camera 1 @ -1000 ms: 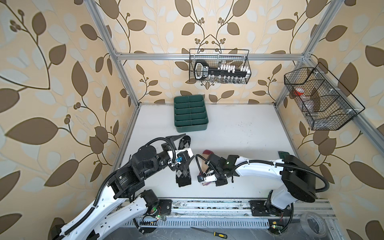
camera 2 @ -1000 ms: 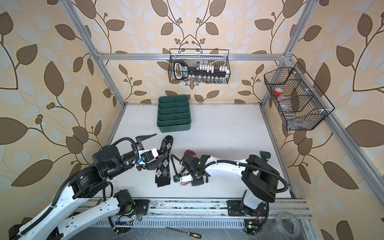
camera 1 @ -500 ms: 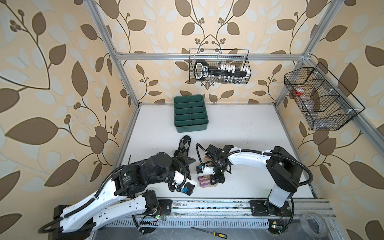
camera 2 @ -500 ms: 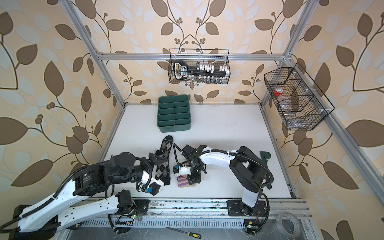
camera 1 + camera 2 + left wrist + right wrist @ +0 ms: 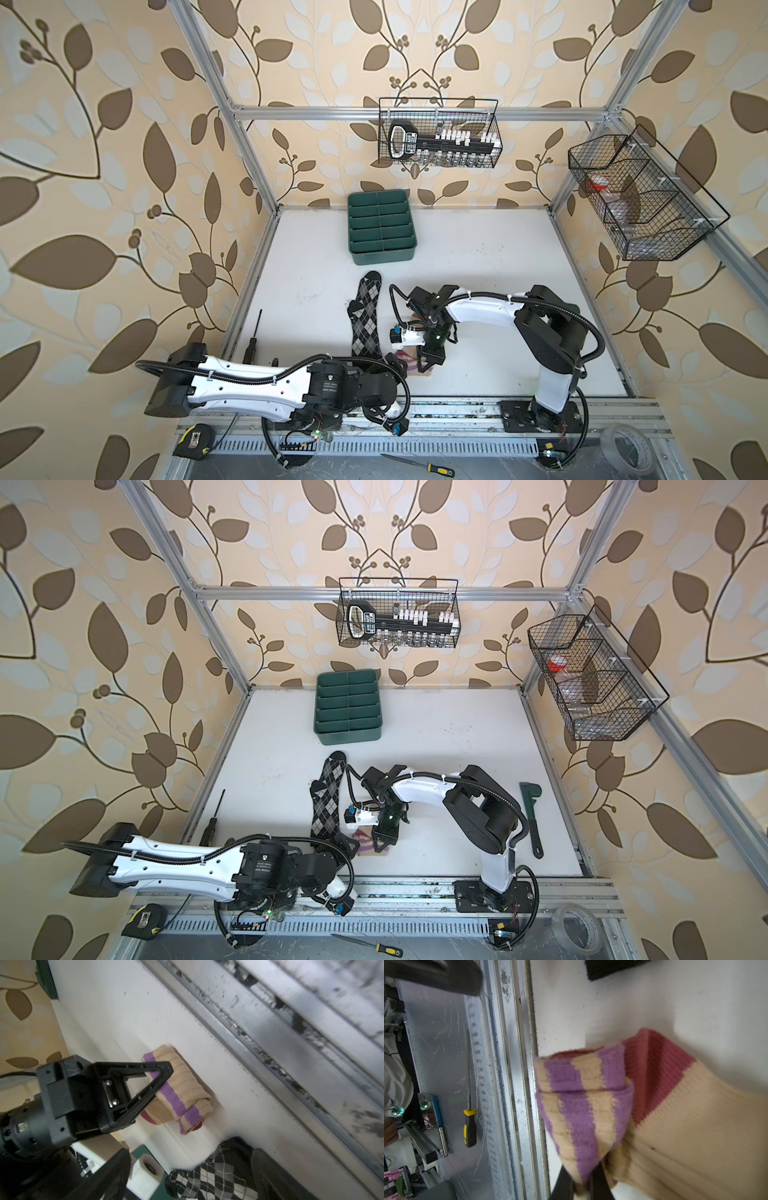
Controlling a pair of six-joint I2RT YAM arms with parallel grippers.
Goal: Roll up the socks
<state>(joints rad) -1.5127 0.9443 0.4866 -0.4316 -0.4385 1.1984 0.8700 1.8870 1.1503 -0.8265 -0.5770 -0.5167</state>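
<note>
Counting socks: two on the table, one argyle sock and one beige sock.
Argyle sock: flat and stretched out, toe towards the green tray; its near end is hidden under the left arm's wrist in both top views.
Beige sock: laid out flat, with only its purple-striped cuff end folded over, near the table's front edge, just beside the argyle sock's near end.
Right arm: the right fingers are together, pinching a fold of the beige sock; the wrist above covers much of it in both top views.
Left arm: the left fingers stand wide apart with the argyle sock's end between them; whether they touch it cannot be told.
Baskets: two of wire, the back-wall basket and the right-wall basket.
Screwdrivers: two, a black screwdriver at the table's left edge and a yellow-handled screwdriver below the front rail.
Single items: one tray, one wrench, one tape measure, one tape roll.
</note>
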